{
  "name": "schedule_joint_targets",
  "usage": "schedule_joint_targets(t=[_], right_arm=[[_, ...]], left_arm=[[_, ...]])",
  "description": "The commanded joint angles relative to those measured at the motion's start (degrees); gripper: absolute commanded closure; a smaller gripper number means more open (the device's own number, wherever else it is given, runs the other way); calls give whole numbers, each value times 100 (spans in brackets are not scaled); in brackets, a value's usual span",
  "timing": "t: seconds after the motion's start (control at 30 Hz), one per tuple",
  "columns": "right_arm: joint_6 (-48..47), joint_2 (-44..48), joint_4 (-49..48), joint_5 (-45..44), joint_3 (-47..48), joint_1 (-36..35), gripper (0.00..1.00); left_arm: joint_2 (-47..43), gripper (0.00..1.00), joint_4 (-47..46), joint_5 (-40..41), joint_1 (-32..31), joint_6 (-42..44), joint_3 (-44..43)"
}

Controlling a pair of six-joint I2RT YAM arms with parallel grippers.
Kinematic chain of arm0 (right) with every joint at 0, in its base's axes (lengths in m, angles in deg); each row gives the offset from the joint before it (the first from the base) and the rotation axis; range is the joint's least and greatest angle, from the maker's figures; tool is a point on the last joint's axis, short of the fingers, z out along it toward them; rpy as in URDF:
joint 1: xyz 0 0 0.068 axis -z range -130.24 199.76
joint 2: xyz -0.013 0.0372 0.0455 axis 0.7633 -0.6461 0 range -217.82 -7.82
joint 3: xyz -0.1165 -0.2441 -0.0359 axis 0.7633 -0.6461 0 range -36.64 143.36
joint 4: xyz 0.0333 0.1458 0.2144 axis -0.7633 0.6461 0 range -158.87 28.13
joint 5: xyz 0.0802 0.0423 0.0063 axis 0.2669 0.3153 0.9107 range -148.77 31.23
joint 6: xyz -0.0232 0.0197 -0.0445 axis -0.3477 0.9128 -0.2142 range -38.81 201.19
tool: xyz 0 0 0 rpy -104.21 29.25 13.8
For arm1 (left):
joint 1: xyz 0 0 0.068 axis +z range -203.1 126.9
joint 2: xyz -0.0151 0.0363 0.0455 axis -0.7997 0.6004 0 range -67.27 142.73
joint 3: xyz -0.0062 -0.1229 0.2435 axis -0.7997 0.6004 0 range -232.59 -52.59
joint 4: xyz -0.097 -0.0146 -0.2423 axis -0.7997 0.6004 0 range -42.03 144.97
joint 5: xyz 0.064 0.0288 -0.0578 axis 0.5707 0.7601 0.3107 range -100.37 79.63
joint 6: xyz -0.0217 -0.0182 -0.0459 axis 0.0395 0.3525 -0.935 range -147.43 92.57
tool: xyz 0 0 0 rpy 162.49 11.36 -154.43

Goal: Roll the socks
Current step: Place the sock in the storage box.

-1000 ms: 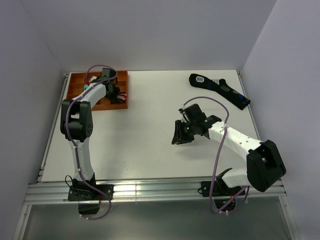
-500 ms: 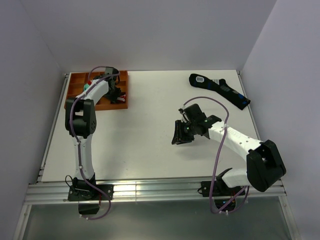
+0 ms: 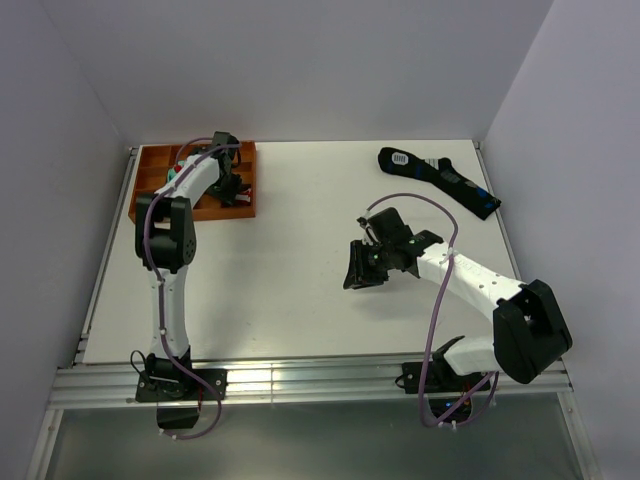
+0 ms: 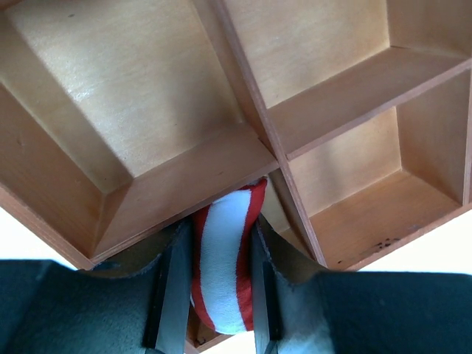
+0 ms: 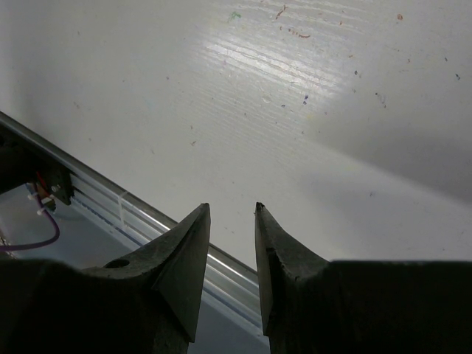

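Note:
The socks [image 4: 220, 269], a rolled bundle with red and white stripes, are pinched between the two fingers of my left gripper [image 4: 218, 234]. That gripper [image 3: 230, 188] reaches into the orange wooden tray [image 3: 150, 158], just beside a divider [image 4: 324, 118] between its compartments. The bundle's far end touches or nearly touches the tray's wood. My right gripper [image 3: 358, 268] hovers low over the middle of the white table. In the right wrist view the right gripper [image 5: 232, 210] is open with nothing between its fingers.
A long black sock [image 3: 440, 180] with blue patches and a white label lies at the back right. A bit of teal and red fabric [image 3: 174, 168] shows in the tray's left part. Grey walls close three sides; a metal rail [image 3: 300, 382] runs along the near edge.
My left arm's elbow has swung right and straightened, and its gripper has shifted slightly in the tray with the socks still in it. The right arm has not moved.

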Motion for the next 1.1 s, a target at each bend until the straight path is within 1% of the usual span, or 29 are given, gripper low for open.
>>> schedule_joint_targets(t=[0.0,0.07,0.1,0.17,0.33,0.57,0.67,0.7,0.73,0.8,0.83,0.93,1.07], right_arm=[[-92,-20,-111,10,-59,40,62],[-83,-28,-111,10,-68,40,62],[-83,-20,-111,10,-68,40,62],[-74,-28,-111,10,-68,40,62],[-83,-46,-111,37,-94,40,62],[-74,-116,-120,98,-103,40,62],[-92,-125,-119,98,-103,40,62],[-92,-116,-111,98,-95,40,62],[-92,-116,-119,98,-86,40,62],[-109,-143,-119,116,-68,40,62],[-101,-151,-119,116,-60,40,62],[-109,-178,-128,125,-16,40,62],[-118,-213,-128,142,11,40,62]], left_arm=[[367,100,1095,453,141,-596,23],[385,100,1150,384,150,-729,31],[393,100,1350,392,167,-964,14],[411,100,1282,322,202,-984,66],[525,100,1615,470,229,-1230,-83],[684,100,1773,524,238,-1195,-268],[552,99,1607,515,255,-1116,-145],[517,97,1528,506,255,-1073,-127],[464,92,1493,506,264,-1046,-110],[446,87,1501,532,264,-993,-153],[437,82,1518,541,264,-958,-223],[403,73,1589,576,264,-905,-277],[306,68,1519,594,282,-853,-198]])
